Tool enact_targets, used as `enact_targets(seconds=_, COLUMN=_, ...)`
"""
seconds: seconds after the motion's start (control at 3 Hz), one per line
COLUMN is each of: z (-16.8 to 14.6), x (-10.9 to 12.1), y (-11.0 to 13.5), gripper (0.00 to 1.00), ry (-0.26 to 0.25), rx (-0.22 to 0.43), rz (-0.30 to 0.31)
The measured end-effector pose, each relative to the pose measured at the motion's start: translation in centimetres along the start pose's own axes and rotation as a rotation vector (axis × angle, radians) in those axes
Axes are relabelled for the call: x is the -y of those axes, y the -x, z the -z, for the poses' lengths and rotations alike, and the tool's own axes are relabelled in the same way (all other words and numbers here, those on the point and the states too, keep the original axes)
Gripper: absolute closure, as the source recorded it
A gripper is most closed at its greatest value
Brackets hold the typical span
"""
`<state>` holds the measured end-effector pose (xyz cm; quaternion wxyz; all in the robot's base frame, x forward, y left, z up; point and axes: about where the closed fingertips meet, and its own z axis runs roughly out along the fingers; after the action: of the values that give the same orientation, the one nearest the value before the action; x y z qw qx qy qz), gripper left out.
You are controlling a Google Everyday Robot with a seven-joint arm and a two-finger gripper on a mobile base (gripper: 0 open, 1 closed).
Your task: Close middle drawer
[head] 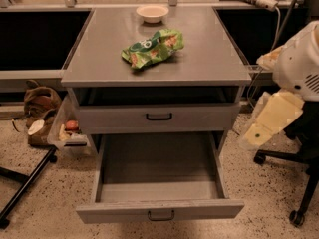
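The middle drawer (114,211) is pulled way out and empty, so I'd guess it just needs a shove on its front, but the gripper (261,126) hangs off right of the cabinet (214,59), not touching it, and its fingers are open.

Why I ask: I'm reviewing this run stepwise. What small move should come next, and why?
Probably bring the end effector across and down to the front of the middle drawer. The drawer stands pulled far out, while the end effector hangs at the right of the view beside the cabinet, apart from it, so it cannot push yet.
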<state>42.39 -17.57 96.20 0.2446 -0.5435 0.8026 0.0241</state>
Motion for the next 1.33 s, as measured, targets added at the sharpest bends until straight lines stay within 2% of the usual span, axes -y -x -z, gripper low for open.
enact_targets(seconds=0.33, z=-2.9, x=-3.2, y=-1.0, gripper=0.0, ry=0.001, rx=0.023, rz=-0.086)
enact_targets(seconds=0.67, z=-7.2, x=-6.7, y=-3.3, gripper=0.0, ry=0.023, rx=0.044, rz=-0.174)
enact_targets(seconds=1.0, z=-14.2, x=-10.5, y=-5.2, gripper=0.0, ry=0.089, rx=0.05, rz=-0.232)
enact_targets(seconds=1.33, z=-14.2, x=-10.5, y=-5.2, gripper=0.0, ry=0.089, rx=0.05, rz=-0.232)
